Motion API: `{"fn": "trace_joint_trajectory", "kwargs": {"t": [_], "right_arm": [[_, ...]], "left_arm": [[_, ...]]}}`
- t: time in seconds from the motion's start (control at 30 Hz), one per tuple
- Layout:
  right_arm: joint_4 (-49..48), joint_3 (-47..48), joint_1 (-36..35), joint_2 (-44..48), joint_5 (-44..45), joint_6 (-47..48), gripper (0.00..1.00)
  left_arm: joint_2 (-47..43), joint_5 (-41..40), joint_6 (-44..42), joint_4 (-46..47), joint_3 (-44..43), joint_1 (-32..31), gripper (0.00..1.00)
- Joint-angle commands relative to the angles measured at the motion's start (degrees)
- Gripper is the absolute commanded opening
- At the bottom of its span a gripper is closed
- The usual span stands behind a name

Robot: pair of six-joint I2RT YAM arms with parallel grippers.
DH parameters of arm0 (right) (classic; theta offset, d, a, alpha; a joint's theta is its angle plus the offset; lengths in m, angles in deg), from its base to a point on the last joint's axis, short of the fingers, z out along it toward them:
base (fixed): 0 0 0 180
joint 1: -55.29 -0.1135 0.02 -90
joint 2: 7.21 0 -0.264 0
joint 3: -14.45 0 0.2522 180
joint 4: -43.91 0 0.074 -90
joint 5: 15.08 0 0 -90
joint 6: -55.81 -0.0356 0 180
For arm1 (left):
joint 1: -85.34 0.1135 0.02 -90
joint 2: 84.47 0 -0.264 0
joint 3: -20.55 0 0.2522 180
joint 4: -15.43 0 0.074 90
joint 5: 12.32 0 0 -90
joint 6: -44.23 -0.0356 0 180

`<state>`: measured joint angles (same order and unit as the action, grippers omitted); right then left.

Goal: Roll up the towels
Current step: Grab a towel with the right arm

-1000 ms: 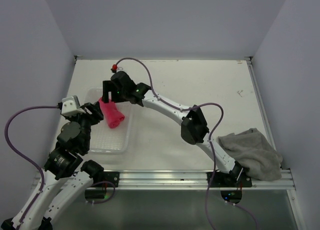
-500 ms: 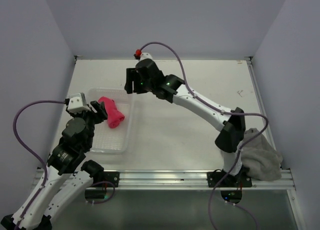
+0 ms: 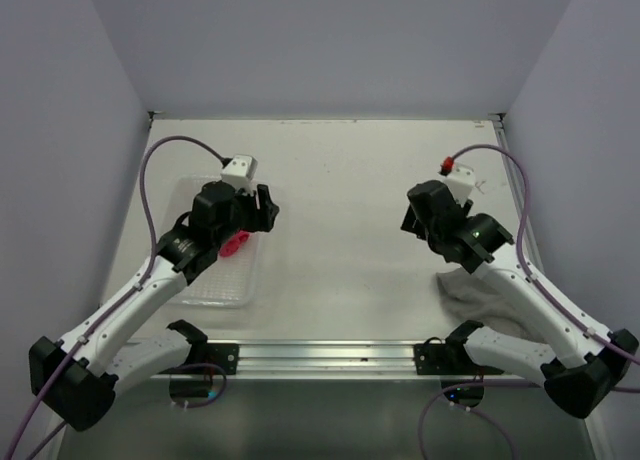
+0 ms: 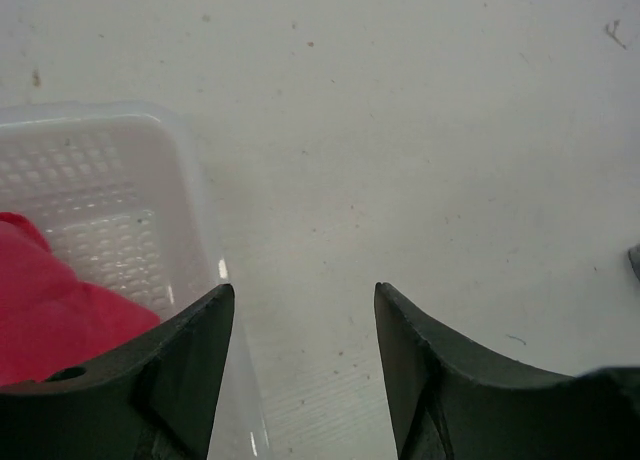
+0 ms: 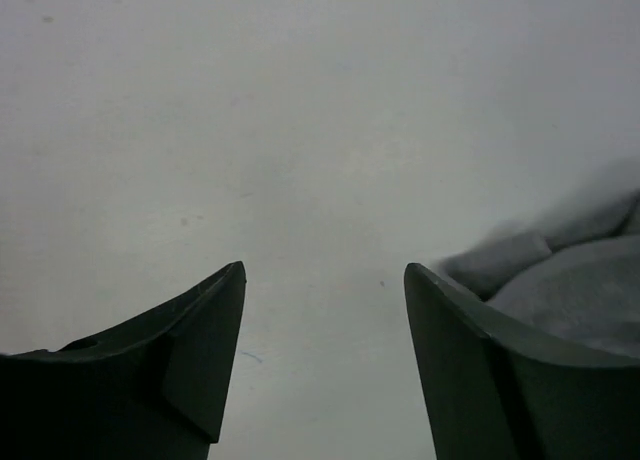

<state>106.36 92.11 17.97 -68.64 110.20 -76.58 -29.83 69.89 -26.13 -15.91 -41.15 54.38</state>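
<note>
pink-red towel (image 3: 237,243): bunched inside the white perforated basket (image 3: 214,283), toward its far right part; mostly hidden from above by the left arm; rolled or merely crumpled, hard to say from so little of it.
pink-red towel, left wrist view: at the lower left, lying on the basket floor, partly behind the left finger.
grey towel (image 3: 482,286): on the table (image 3: 340,170), at the near right, in a loose unrolled heap; partly covered by the right arm; well apart from the basket.
grey towel, right wrist view: soft folds at the right edge, just beyond the right finger, not between the fingers.
left gripper (image 3: 266,210): over the basket's far right corner, jaws apart, only bare table and basket rim between them; not touching the pink-red towel.
right gripper (image 3: 412,221): over bare table, just left of the grey towel, jaws apart, nothing held.
basket: on the left side of the table, its long side running near to far, close to the left wall.
table: white, lightly speckled and scuffed.
arms: left one bent over the basket, right one bent over the grey towel, the two well apart, with purple cables (image 3: 170,145) looping from each wrist.
</note>
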Motion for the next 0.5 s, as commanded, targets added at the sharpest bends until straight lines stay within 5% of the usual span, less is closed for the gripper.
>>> {"fn": "trace_joint_trajectory", "kwargs": {"t": [0.0,0.23,0.47], "right_arm": [[12.2,-6.8,3.8,5.7,6.8,-11.2,0.72],[11.8,-19.4,9.5,6.3,2.4,-14.5,0.86],[4.1,-25.0,12.3,-1.3,-3.0,-16.6,0.87]], "left_arm": [[5.8,12.4,4.4,7.9,2.0,-0.6,0.62],[14.4,10.3,5.5,9.4,2.6,-0.9,0.62],[17.4,4.6,7.0,8.4,2.2,-0.1,0.63]]}}
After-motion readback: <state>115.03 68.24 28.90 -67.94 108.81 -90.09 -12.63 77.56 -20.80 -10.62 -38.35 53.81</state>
